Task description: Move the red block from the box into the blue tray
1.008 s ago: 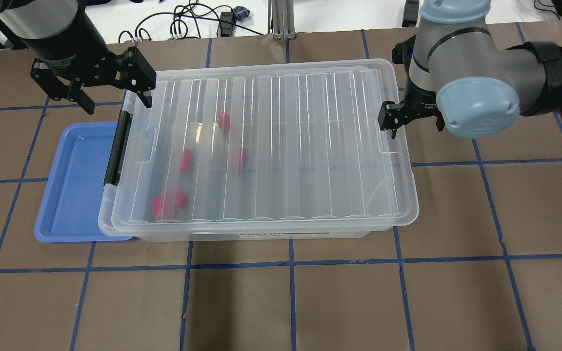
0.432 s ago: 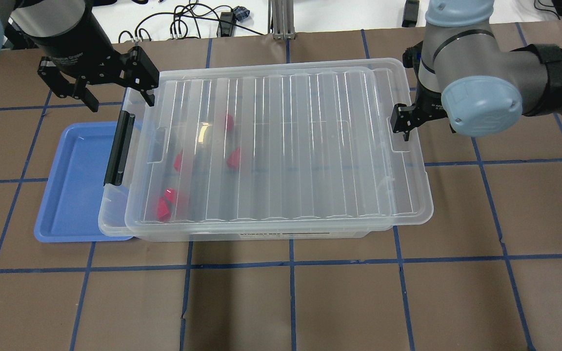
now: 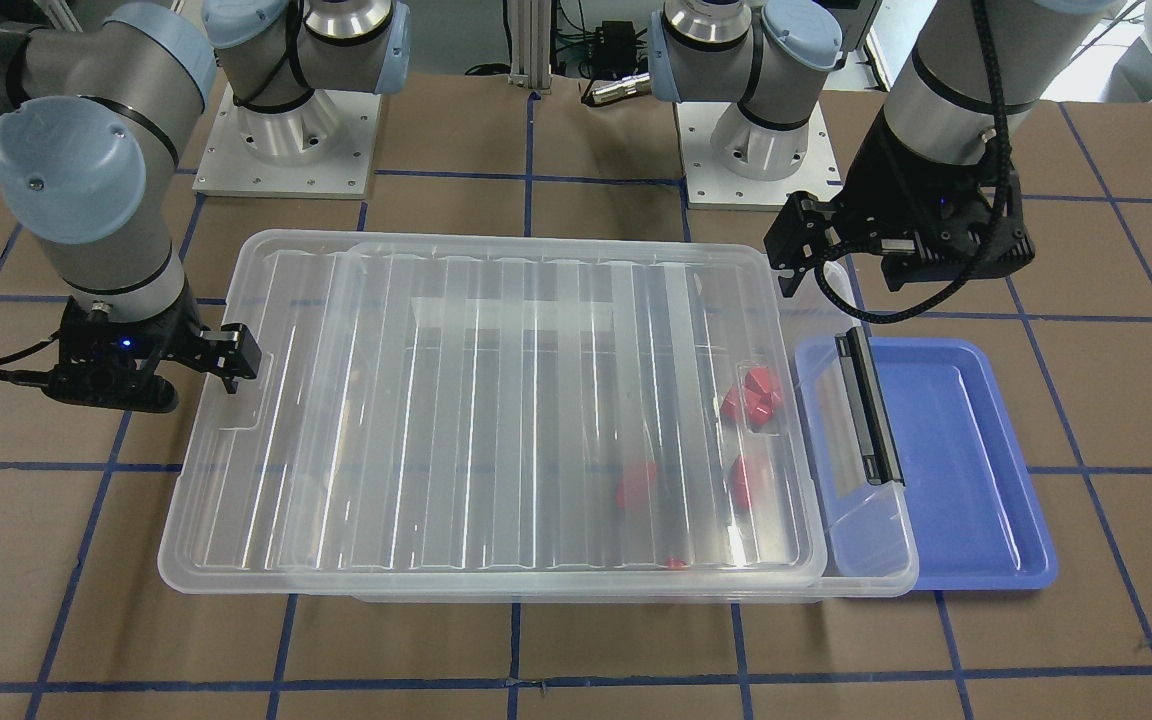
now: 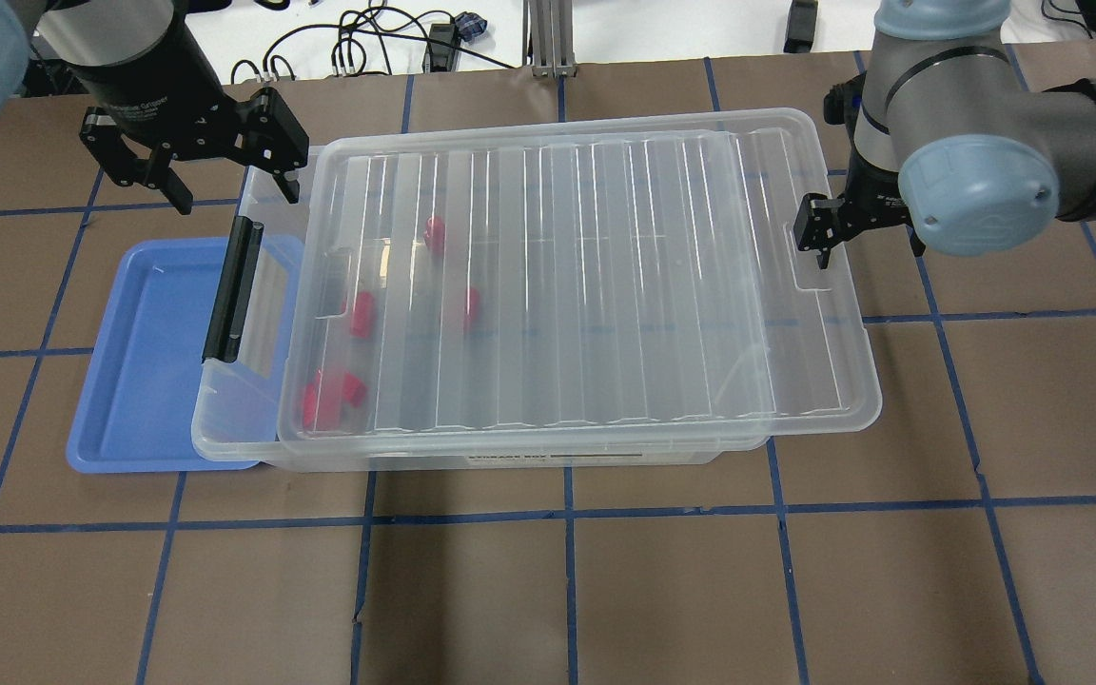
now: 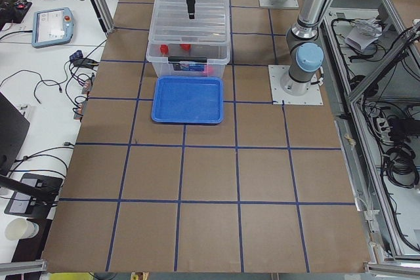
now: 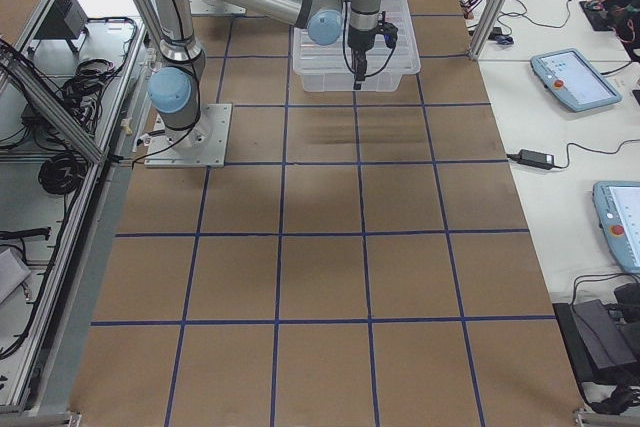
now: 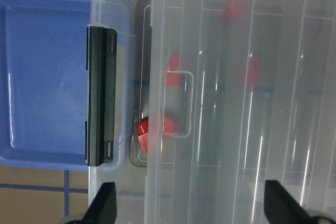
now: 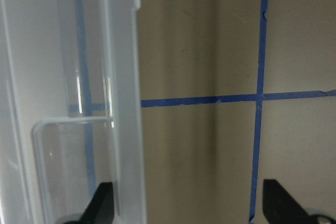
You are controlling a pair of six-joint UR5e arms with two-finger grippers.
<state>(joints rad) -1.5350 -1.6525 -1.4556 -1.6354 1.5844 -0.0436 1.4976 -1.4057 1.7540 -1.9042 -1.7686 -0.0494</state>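
Observation:
The clear box (image 4: 234,440) lies mid-table, its ribbed lid (image 4: 586,285) shifted toward my right, so a strip at the latch (image 4: 232,290) end is uncovered. Several red blocks lie inside at that end, seen through the lid: one (image 4: 434,233), another (image 4: 362,314), a third (image 4: 467,304); also in the left wrist view (image 7: 176,72). The blue tray (image 4: 144,362) lies partly under the box's left end. My left gripper (image 4: 215,181) hovers open and empty over the box's far-left corner. My right gripper (image 4: 867,243) is open, straddling the lid's right edge (image 8: 126,103), one finger (image 8: 102,203) in the lid's recess.
The table is brown paper with blue tape lines. Cables and a metal post (image 4: 543,38) lie beyond the far edge. Both arm bases (image 3: 286,130) stand behind the box in the front-facing view.
The lid has slid toward my right together with the right gripper, uncovering more of the box's latch end. The left gripper has shifted slightly and stays open.

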